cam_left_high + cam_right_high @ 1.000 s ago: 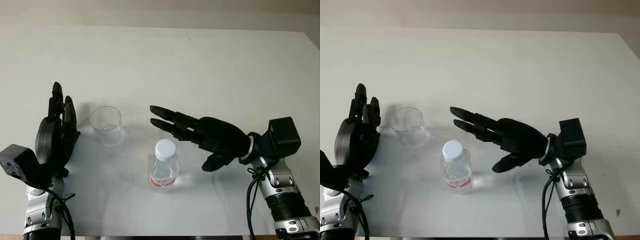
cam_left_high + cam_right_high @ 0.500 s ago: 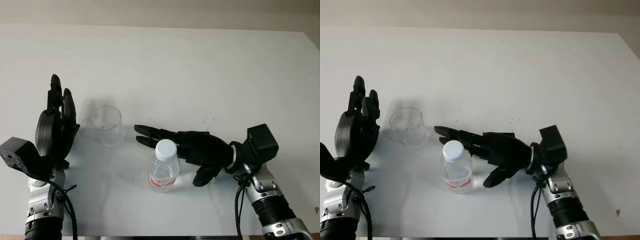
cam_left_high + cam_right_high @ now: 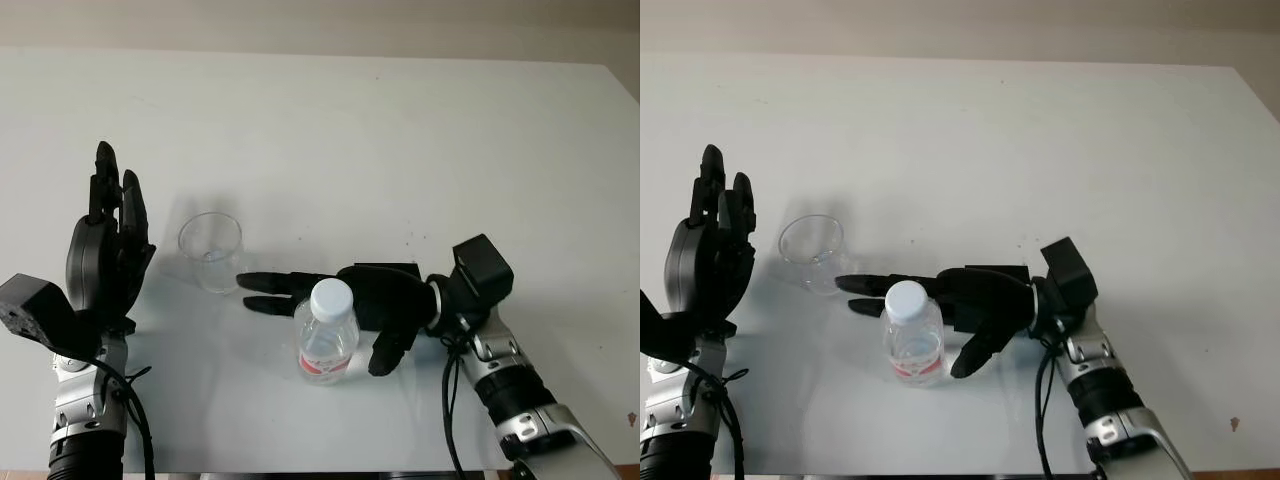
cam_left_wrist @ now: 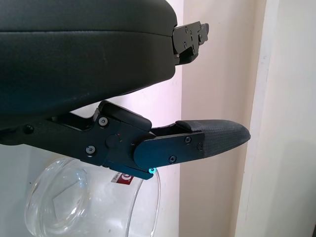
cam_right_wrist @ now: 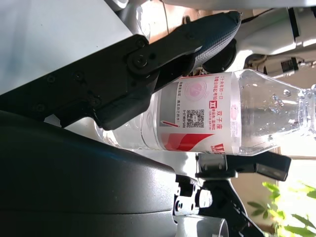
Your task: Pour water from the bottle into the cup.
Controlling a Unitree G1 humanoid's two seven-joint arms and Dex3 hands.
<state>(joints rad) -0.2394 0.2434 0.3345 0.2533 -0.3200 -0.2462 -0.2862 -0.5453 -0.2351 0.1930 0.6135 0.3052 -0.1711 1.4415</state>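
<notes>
The right hand [image 3: 345,300] reaches in low over the table [image 3: 400,130] from the near right, its palm turned toward the bottle [image 3: 327,332]. Its long fingers [image 3: 275,288] pass along the far side of the bottle and point toward the cup [image 3: 212,251], while the thumb [image 3: 388,348] hangs down on the bottle's right side. The hand is open and has not yet closed around the bottle; in the right wrist view the label [image 5: 200,119] sits between the palm shell and one finger [image 5: 168,57], but whether any part presses on the plastic cannot be told. The bottle stands upright near the front edge of the table, clear, partly filled with water, with a white cap [image 3: 331,298] on and a red and white label [image 3: 323,366] around its lower body. The cup is a clear plastic tumbler, standing upright to the left of the bottle and a little farther back, apart from it, with the right hand's fingertips ending just short of it. The left hand [image 3: 105,255] is open and held upright beside the cup on its left, palm facing the cup, not touching it; in the left wrist view the cup's rim [image 4: 150,202] lies just past one finger [image 4: 197,140]. The table is plain white.
</notes>
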